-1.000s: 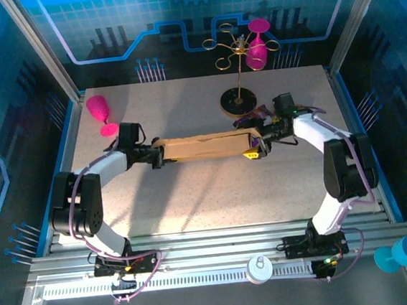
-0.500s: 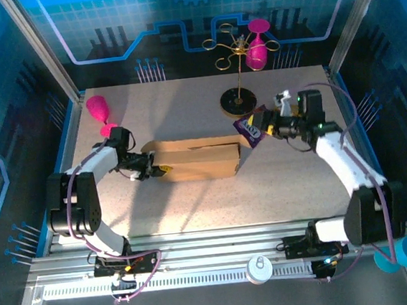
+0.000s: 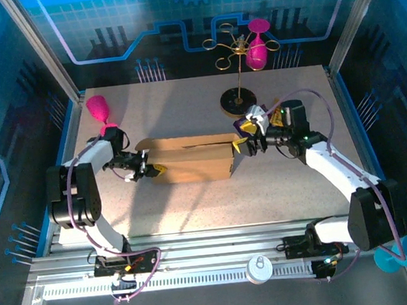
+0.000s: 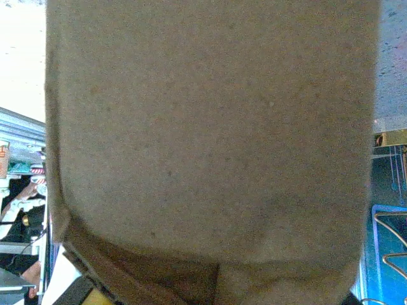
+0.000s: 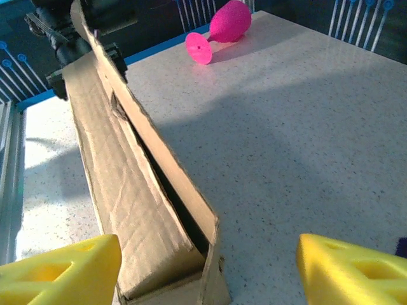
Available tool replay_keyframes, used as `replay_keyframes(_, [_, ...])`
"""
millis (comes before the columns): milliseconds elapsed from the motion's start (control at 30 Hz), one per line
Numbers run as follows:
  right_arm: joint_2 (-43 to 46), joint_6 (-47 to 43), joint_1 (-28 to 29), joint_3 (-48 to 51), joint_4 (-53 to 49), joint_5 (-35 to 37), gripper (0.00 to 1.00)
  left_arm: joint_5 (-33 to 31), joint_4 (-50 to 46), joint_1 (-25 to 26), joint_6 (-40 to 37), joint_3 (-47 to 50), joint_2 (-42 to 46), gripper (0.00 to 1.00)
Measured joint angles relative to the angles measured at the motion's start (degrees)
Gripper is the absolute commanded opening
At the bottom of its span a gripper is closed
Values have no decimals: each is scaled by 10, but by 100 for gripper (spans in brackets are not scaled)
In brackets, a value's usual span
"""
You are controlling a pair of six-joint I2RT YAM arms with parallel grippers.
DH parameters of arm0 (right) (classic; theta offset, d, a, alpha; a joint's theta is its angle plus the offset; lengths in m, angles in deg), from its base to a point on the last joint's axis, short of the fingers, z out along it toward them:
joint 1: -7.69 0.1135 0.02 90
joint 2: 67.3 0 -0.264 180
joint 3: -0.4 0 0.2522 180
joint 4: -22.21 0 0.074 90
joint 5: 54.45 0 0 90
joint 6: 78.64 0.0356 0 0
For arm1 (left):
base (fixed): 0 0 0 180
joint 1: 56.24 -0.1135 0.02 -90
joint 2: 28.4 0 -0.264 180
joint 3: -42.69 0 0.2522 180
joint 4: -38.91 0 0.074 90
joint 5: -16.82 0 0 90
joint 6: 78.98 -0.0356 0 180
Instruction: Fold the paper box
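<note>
- Paper box [image 3: 190,162]: the left jaws pinch its left end, drawn almost together on the cardboard. The left wrist view has plain brown card [image 4: 210,140] right up against the lens, which fits a grip on the end panel.
- Judged reason for that hold: an anchor, so the carton neither slides nor twists while the opposite end is worked.
- Right jaws are spread and carry nothing. The yellow fingertips [image 5: 57,270] stand one to each side of the box's right end, just short of it; I see no contact.
- The box lies lengthwise across the middle of the bench [image 3: 195,211], between the two arms. It is part-formed: long walls up, a narrow gap open between them, right end not yet closed.
- Judged step: the right arm is lined up on the open end to press a flap or wall home.
- A small purple packet [image 3: 247,124] sits just beside the right jaws on the far side; cannot tell whether they touch.
- Further out, a pink glass [image 3: 98,108] lies on its side near the far left corner, and the dark base of the wire stand [image 3: 238,104] is near the right arm. Judged a snag risk.
</note>
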State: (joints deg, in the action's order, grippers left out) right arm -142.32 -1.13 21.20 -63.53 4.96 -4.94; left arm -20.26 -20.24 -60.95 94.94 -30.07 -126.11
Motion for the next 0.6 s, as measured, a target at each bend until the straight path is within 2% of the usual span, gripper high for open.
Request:
replay_keyframes(133, [-16, -25, 34, -54, -52, 22, 21, 5, 0, -1, -1, 0, -8, 0])
replay_keyframes(167, [-20, -27, 38, -68, -66, 30, 18, 6, 1, -1, -1, 0, -10, 0])
replay_keyframes(400, [-26, -37, 42, -107, -147, 89, 28, 8, 6, -2, 17, 1, -12, 0])
replay_keyframes(500, [-26, -34, 42, -113, -177, 107, 28, 10, 12, -2, 35, 8, -11, 0])
replay_keyframes(600, [-26, -19, 47, -121, -202, 127, 22, 13, 25, -4, 60, 24, -3, 0])
